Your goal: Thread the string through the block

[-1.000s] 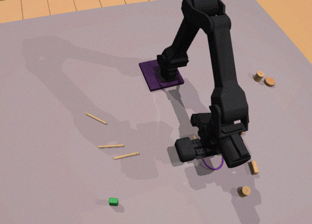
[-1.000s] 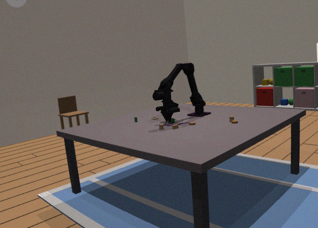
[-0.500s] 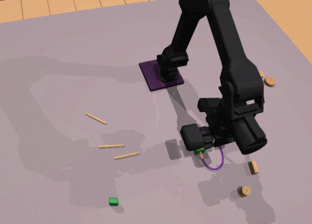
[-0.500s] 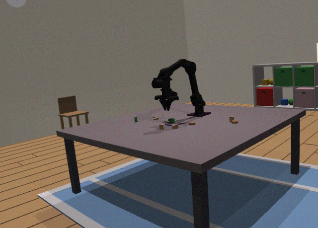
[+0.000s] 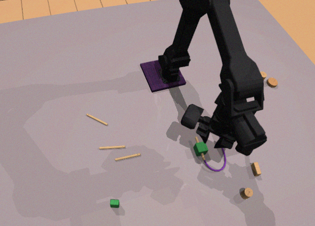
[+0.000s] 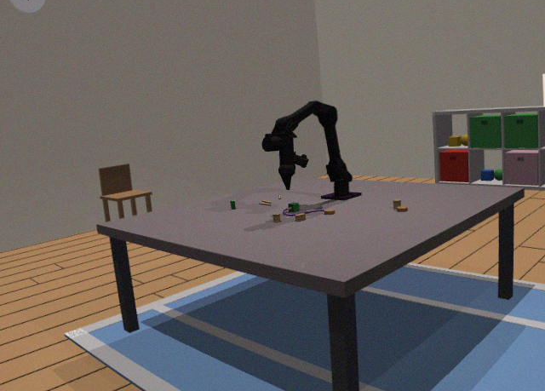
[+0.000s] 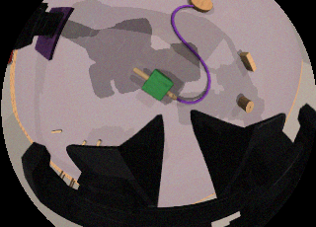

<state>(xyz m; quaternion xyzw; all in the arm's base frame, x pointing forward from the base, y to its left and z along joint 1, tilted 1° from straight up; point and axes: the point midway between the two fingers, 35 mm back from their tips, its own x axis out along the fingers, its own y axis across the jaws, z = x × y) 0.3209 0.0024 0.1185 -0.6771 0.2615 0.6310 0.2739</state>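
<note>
Green block [image 5: 200, 148] [image 6: 293, 207] [image 7: 157, 84], on the surface [image 5: 63, 53] [image 6: 307, 246] [image 7: 64, 99]; stick [image 5: 197, 139] [image 7: 140, 73] lodged through its hole, an end out at either side, purple string [image 5: 224, 160] [image 6: 307, 211] [image 7: 207, 74] attached at the rear end. Jaws [image 5: 215, 141] [image 6: 288, 188]: part-open, grasping nothing, raised above the block. Hazards, as judged: a grip on the protruding tip that is too shallow may slip off; a pull askew to the hole may drag or tip the block through friction; fingers lowered too near may knock it; overlong pulling may tighten the string and shift the button [image 6: 329, 211] [image 7: 201, 2].
</note>
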